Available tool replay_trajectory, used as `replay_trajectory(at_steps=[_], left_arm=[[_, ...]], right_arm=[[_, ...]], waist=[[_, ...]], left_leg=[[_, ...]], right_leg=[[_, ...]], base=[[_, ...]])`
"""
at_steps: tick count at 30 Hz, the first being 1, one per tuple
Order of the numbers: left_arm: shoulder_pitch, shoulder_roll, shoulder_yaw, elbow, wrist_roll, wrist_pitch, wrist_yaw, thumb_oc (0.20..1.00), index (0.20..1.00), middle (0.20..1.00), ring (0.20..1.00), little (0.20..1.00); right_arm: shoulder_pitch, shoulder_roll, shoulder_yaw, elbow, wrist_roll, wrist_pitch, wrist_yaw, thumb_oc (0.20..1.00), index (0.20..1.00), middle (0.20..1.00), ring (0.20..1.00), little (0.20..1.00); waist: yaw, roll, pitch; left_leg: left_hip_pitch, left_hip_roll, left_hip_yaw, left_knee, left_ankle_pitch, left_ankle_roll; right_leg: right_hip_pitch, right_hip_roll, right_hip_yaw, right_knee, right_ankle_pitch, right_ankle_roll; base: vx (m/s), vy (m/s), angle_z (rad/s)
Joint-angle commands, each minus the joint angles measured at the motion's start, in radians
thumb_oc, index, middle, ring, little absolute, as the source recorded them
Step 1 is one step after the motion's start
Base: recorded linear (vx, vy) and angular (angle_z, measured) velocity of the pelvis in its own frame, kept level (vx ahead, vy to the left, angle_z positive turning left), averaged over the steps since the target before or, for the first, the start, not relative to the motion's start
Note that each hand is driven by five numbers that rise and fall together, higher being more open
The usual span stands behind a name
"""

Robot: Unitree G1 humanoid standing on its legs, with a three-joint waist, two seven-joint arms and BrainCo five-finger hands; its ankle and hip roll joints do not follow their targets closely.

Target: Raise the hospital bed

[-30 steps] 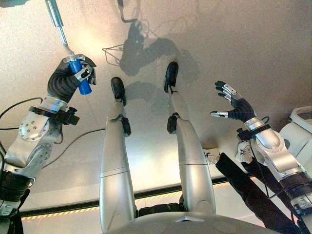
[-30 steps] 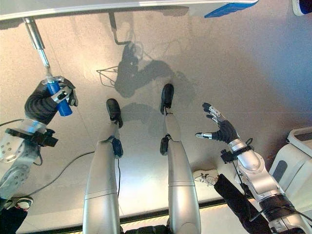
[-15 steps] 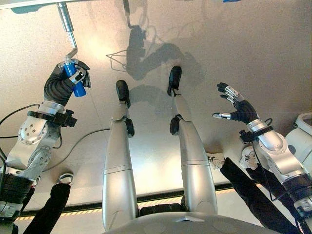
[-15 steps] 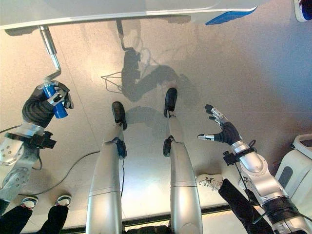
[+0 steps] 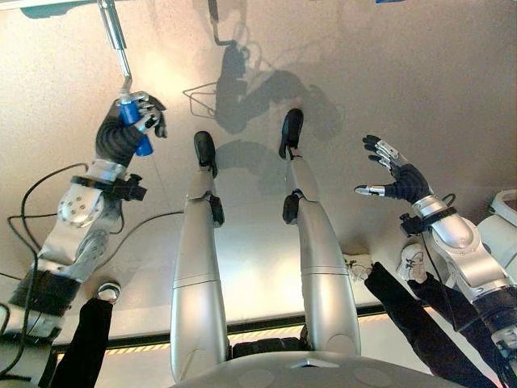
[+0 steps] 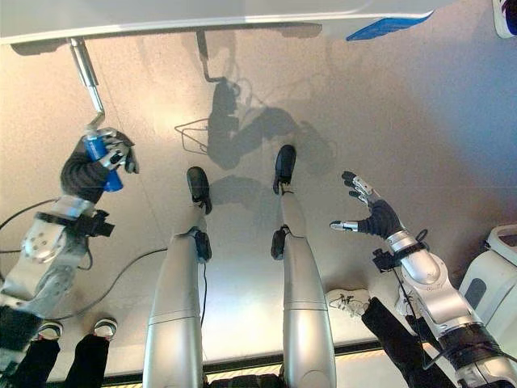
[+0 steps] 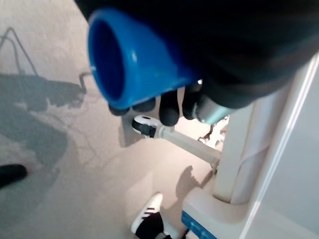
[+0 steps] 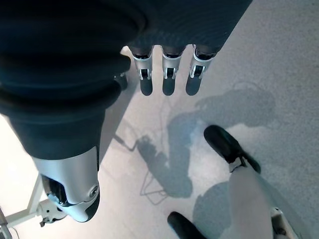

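Note:
My left hand (image 5: pixel 121 136) is shut on the blue crank handle (image 5: pixel 134 129) at the left. A metal crank rod (image 5: pixel 115 36) runs from the handle up to the hospital bed's frame (image 6: pixel 242 20) along the far edge. In the left wrist view the handle's blue open end (image 7: pixel 132 59) sticks out of my fist, with dark fingertips (image 7: pixel 169 108) curled below it. My right hand (image 5: pixel 397 176) hangs open over the floor at the right, its fingers (image 8: pixel 167 74) straight and holding nothing.
A person's dark trouser legs and white shoes stand close: one shoe (image 5: pixel 355 263) by my right arm, another (image 5: pixel 107 289) at lower left. A white machine (image 5: pixel 505 218) stands at the right edge. The bed's caster wheel (image 7: pixel 143 125) sits near my left hand.
My left hand has barely moved the blue handle. The view shifted a little. The right hand stays where it was, open.

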Motion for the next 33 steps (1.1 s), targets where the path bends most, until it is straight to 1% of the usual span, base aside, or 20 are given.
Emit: replay_trajectory(at_steps=[1,2,3,4,7,9,12,17,22,24,25,28,29,30,31,32,33], left_arm=[[-0.117,-0.015,0.05,0.205,0.017,0.034,0.108,0.2,0.2,0.2,0.2,0.2],[-0.16,-0.025,0.036,0.258,0.02,0.044,0.119,0.2,0.2,0.2,0.2,0.2],[-0.163,-0.025,0.034,0.26,0.019,0.044,0.119,0.2,0.2,0.2,0.2,0.2],[-0.208,-0.03,0.018,0.322,0.022,0.053,0.121,0.2,0.2,0.2,0.2,0.2],[-0.248,-0.03,0.004,0.361,0.028,0.058,0.127,0.2,0.2,0.2,0.2,0.2],[-0.301,-0.039,-0.02,0.435,0.026,0.072,0.129,0.2,0.2,0.2,0.2,0.2],[-0.337,-0.048,-0.034,0.474,0.031,0.079,0.139,0.2,0.2,0.2,0.2,0.2],[-0.348,-0.052,-0.037,0.491,0.034,0.08,0.143,0.2,0.2,0.2,0.2,0.2],[-0.32,-0.043,-0.031,0.456,0.037,0.076,0.143,0.2,0.2,0.2,0.2,0.2],[-0.274,-0.016,-0.023,0.391,0.052,0.069,0.135,0.2,0.2,0.2,0.2,0.2],[-0.271,-0.016,-0.021,0.389,0.053,0.07,0.135,0.2,0.2,0.2,0.2,0.2],[-0.191,0.011,0.007,0.282,0.053,0.057,0.123,0.2,0.2,0.2,0.2,0.2],[-0.138,0.027,0.027,0.214,0.033,0.048,0.106,0.2,0.2,0.2,0.2,0.2],[-0.133,0.027,0.03,0.211,0.034,0.049,0.106,0.2,0.2,0.2,0.2,0.2],[-0.079,0.042,0.057,0.146,0.021,0.038,0.094,0.2,0.2,0.2,0.2,0.2],[-0.073,0.042,0.061,0.142,0.021,0.039,0.094,0.2,0.2,0.2,0.2,0.2],[-0.022,0.05,0.088,0.08,0.018,0.031,0.089,0.2,0.2,0.2,0.2,0.2]], right_arm=[[-0.036,-0.017,0.024,-0.023,0.011,-0.012,-0.006,1.0,1.0,1.0,1.0,1.0],[-0.046,-0.016,0.029,-0.021,0.013,-0.009,-0.009,1.0,1.0,1.0,1.0,1.0],[-0.046,-0.016,0.028,-0.021,0.013,-0.009,-0.009,1.0,1.0,1.0,1.0,1.0],[-0.058,-0.011,0.036,-0.015,0.017,-0.007,-0.011,1.0,1.0,1.0,1.0,1.0],[-0.063,-0.011,0.039,-0.017,0.021,-0.004,-0.01,1.0,1.0,1.0,1.0,1.0],[-0.073,-0.011,0.049,-0.018,0.03,0.0,-0.004,1.0,1.0,1.0,1.0,1.0],[-0.072,-0.011,0.051,-0.018,0.039,0.002,0.0,1.0,1.0,1.0,1.0,1.0],[-0.07,-0.007,0.057,-0.017,0.046,0.003,0.004,1.0,1.0,1.0,1.0,1.0],[-0.071,-0.002,0.059,-0.017,0.042,0.004,0.003,1.0,1.0,1.0,1.0,1.0],[-0.061,-0.004,0.053,-0.021,0.039,0.002,0.004,1.0,1.0,1.0,1.0,1.0],[-0.061,-0.004,0.054,-0.021,0.039,0.002,0.004,1.0,1.0,1.0,1.0,1.0],[-0.045,-0.009,0.041,-0.025,0.032,0.001,0.005,1.0,1.0,1.0,1.0,1.0],[-0.034,-0.012,0.029,-0.027,0.031,0.0,0.004,1.0,1.0,1.0,1.0,1.0],[-0.034,-0.012,0.03,-0.028,0.03,0.001,0.004,1.0,1.0,1.0,1.0,1.0],[-0.018,-0.014,0.018,-0.035,0.028,-0.002,0.006,1.0,1.0,1.0,1.0,1.0],[-0.018,-0.014,0.02,-0.036,0.028,-0.002,0.006,1.0,1.0,1.0,1.0,1.0],[-0.003,-0.017,0.01,-0.042,0.024,-0.003,0.007,1.0,1.0,1.0,1.0,1.0]], waist=[[-0.05,0.002,-0.007],[-0.057,-0.002,-0.007],[-0.056,-0.002,-0.007],[-0.062,-0.005,-0.007],[-0.067,-0.011,-0.007],[-0.076,-0.02,-0.007],[-0.083,-0.024,-0.007],[-0.085,-0.026,-0.007],[-0.082,-0.024,-0.007],[-0.075,-0.021,-0.007],[-0.076,-0.021,-0.007],[-0.067,-0.015,-0.007],[-0.06,-0.008,-0.007],[-0.062,-0.008,-0.007],[-0.053,-0.001,-0.007],[-0.055,-0.002,-0.007],[-0.047,0.004,-0.007]], left_leg=[[0.051,-0.034,-0.025,-0.144,0.05,0.054],[0.049,-0.032,-0.024,-0.142,0.048,0.054],[0.049,-0.032,-0.024,-0.142,0.048,0.054],[0.046,-0.03,-0.024,-0.138,0.047,0.054],[0.044,-0.028,-0.022,-0.135,0.045,0.054],[0.039,-0.028,-0.022,-0.128,0.04,0.055],[0.035,-0.027,-0.021,-0.123,0.036,0.056],[0.034,-0.029,-0.02,-0.122,0.035,0.056],[0.032,-0.031,-0.02,-0.116,0.033,0.058],[0.035,-0.032,-0.019,-0.121,0.035,0.058],[0.036,-0.032,-0.019,-0.121,0.035,0.058],[0.036,-0.035,-0.02,-0.119,0.034,0.06],[0.034,-0.037,-0.018,-0.119,0.035,0.06],[0.034,-0.037,-0.018,-0.119,0.035,0.06],[0.035,-0.04,-0.018,-0.121,0.035,0.061],[0.036,-0.04,-0.018,-0.121,0.035,0.061],[0.039,-0.043,-0.019,-0.124,0.035,0.061]], right_leg=[[0.043,-0.008,-0.045,0.095,-0.122,0.109],[0.04,-0.008,-0.045,0.096,-0.121,0.109],[0.04,-0.008,-0.045,0.096,-0.121,0.109],[0.038,-0.006,-0.042,0.097,-0.12,0.109],[0.036,-0.005,-0.041,0.095,-0.12,0.109],[0.035,-0.004,-0.04,0.092,-0.118,0.111],[0.032,-0.003,-0.04,0.091,-0.116,0.111],[0.031,-0.002,-0.039,0.088,-0.116,0.113],[0.032,-0.002,-0.038,0.092,-0.118,0.11],[0.036,-0.003,-0.038,0.087,-0.118,0.109],[0.036,-0.003,-0.038,0.087,-0.118,0.109],[0.036,-0.003,-0.038,0.09,-0.118,0.109],[0.032,-0.004,-0.039,0.093,-0.119,0.109],[0.033,-0.004,-0.039,0.093,-0.119,0.109],[0.031,-0.004,-0.039,0.096,-0.121,0.109],[0.032,-0.004,-0.039,0.096,-0.121,0.109],[0.035,-0.005,-0.041,0.095,-0.123,0.108]], base=[[0.0,0.0,0.0],[0.0,0.0,0.0],[0.01,0.046,0.03],[0.01,0.027,0.04],[0.01,0.024,0.03],[0.0,0.01,-0.02],[0.0,0.013,-0.01],[0.01,0.016,-0.09],[0.0,0.007,-0.02],[0.0,0.0,0.0],[0.0,0.0,0.0],[0.0,0.0,0.0],[0.0,0.0,0.0],[0.0,0.0,0.0],[0.0,0.0,0.0],[0.0,0.0,0.0],[0.0,0.0,0.0]])
